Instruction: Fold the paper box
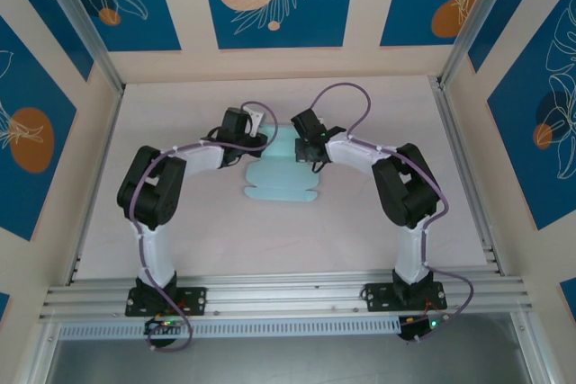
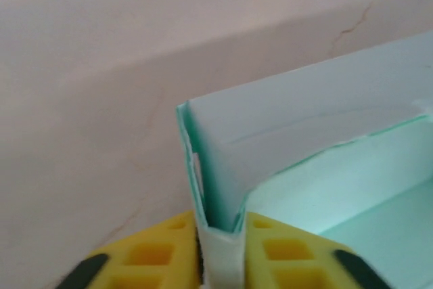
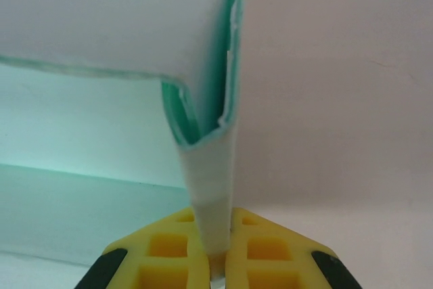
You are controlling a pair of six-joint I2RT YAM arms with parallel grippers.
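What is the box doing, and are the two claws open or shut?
box, partly folded: walls stand up at the far end, the near flap lies flat on the table.
left gripper, shut on one folded corner of the box.
right gripper, shut on another folded corner of the box.

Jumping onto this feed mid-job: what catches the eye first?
The pale aqua paper box lies in the middle of the table. The left gripper and the right gripper each pinch an upturned, folded corner at its far end.
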